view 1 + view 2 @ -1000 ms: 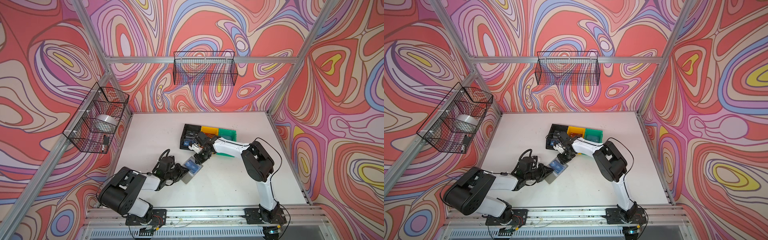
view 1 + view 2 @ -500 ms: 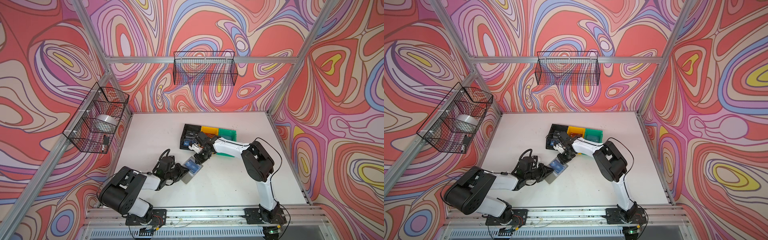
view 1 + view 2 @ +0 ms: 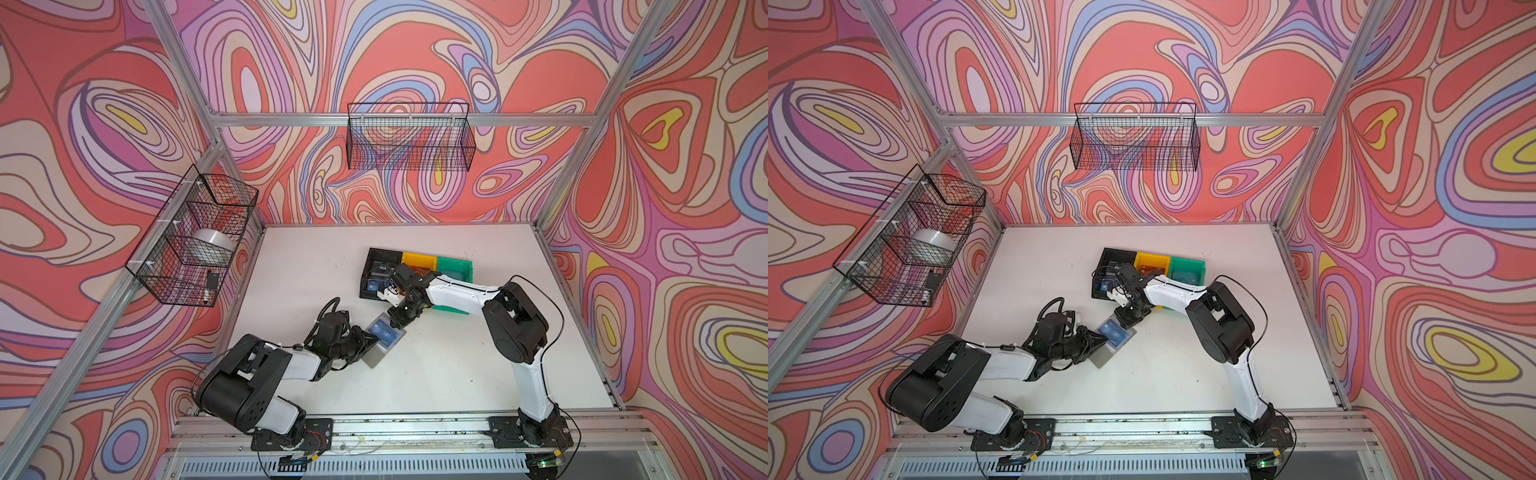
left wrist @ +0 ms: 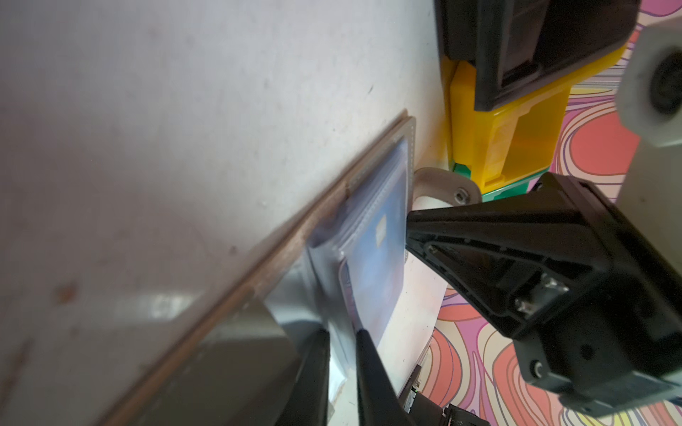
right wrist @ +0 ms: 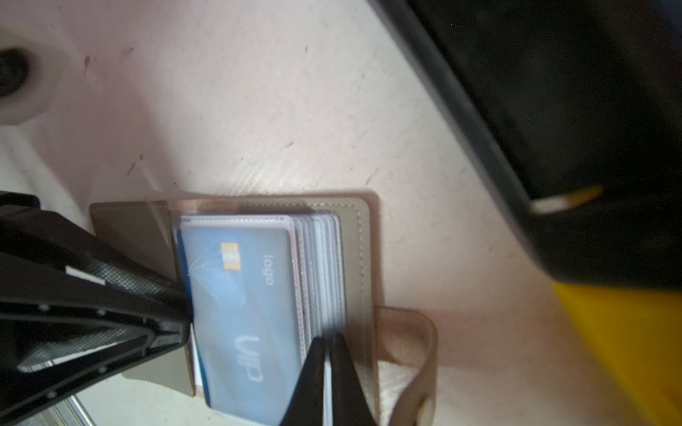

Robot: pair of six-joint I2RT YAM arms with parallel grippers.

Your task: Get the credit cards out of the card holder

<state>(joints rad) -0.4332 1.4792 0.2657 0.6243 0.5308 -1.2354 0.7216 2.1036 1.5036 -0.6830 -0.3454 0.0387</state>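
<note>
Right wrist view shows the card holder (image 5: 354, 239) lying open on the white table (image 5: 258, 110), grey cover down, its snap tab (image 5: 409, 332) curling off one edge; a stack of clear sleeves (image 5: 321, 258) fans out on it, and the blue card (image 5: 240, 295), marked VIP, sits in the top sleeve with one long edge sticking out; the right gripper (image 5: 328, 343) has its fingers nearly pressed together, pinching the sleeve edges on the tab side; the left gripper (image 5: 184, 313) is narrowed on the card's protruding edge opposite; left wrist view shows its two fingertips (image 4: 363, 350) close together around that thin edge; in both top views the holder (image 3: 376, 357) (image 3: 1100, 358) lies near the table's middle, between the two grippers, just in front of the black bin (image 3: 376, 257), yellow bin (image 3: 417, 259) and green bin (image 3: 455, 266)
</note>
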